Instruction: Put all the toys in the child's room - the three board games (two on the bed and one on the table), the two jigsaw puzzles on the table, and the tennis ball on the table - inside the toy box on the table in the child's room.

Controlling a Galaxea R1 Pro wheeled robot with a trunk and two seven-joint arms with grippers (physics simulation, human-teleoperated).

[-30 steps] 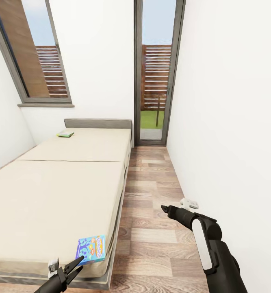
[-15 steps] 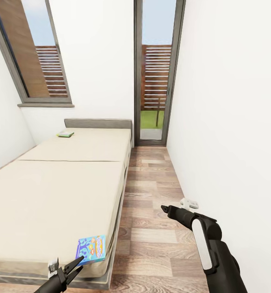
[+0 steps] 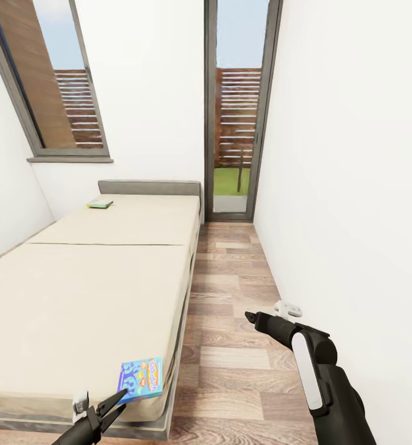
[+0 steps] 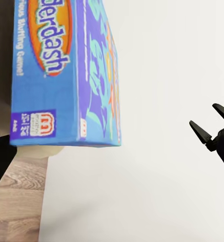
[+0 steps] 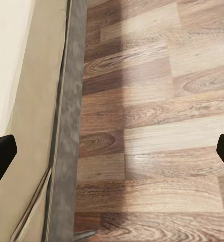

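I stand at the foot of the bed point(image 3: 88, 290) with the blue board game point(image 3: 141, 377) lying at its near corner, my left end effector point(image 3: 120, 395) open beside it. In the left wrist view the box point(image 4: 66, 75) appears on edge against the white wall. My right end effector point(image 3: 250, 319) hovers over the wood floor point(image 3: 230, 364) with nothing in it, fingers spread wide. A second board game point(image 3: 99, 203), green, lies far up the mattress near the headboard point(image 3: 149, 187). I judge the task barely begun: two games still on the bed, and everything on the desk yet to do.
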